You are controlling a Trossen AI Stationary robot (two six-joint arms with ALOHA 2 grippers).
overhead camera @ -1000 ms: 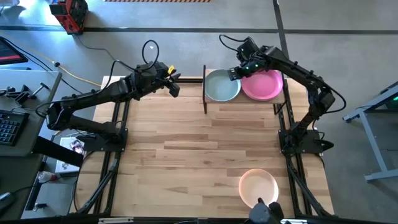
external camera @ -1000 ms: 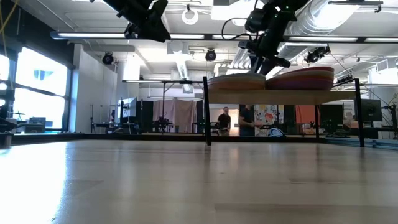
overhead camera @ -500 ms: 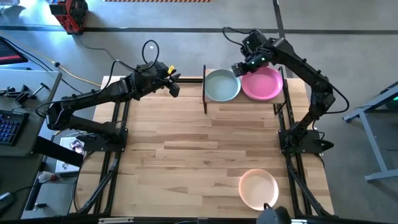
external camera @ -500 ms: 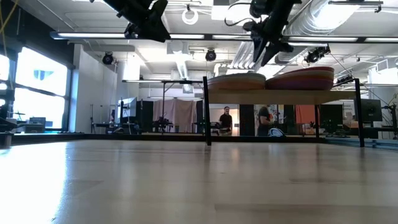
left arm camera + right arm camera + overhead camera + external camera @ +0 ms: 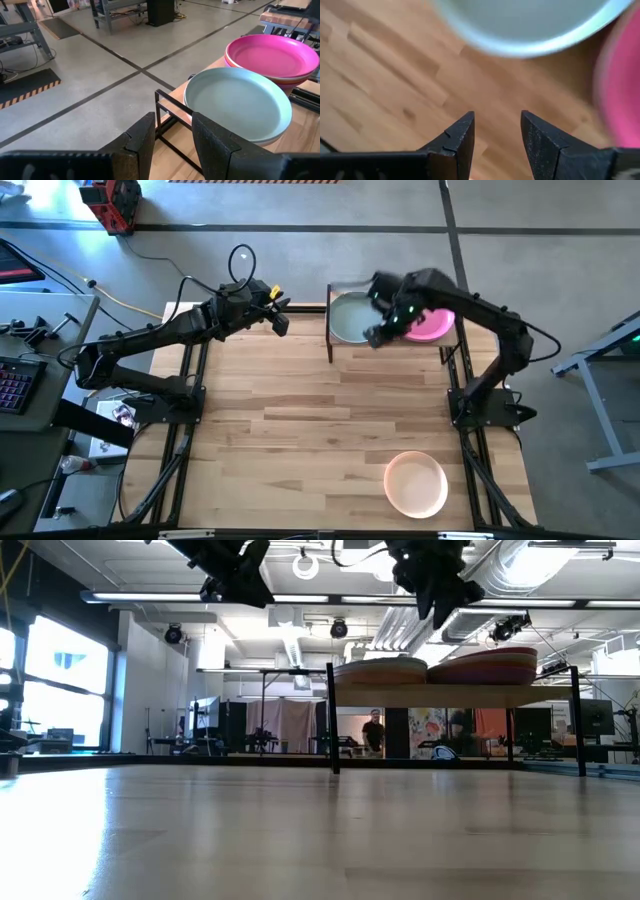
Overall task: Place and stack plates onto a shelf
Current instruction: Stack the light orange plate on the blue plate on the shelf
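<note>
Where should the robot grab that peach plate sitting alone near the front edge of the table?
Probably by the rim. The peach plate lies flat on the table with nothing around it, so any edge is open. The right gripper, empty, could descend from above and pinch the raised rim on the side facing the shelf.

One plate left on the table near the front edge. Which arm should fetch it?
Probably the right. The peach plate lies on the right arm's side, and the right hand is open and empty. The left hand waits far off by the shelf.
</note>
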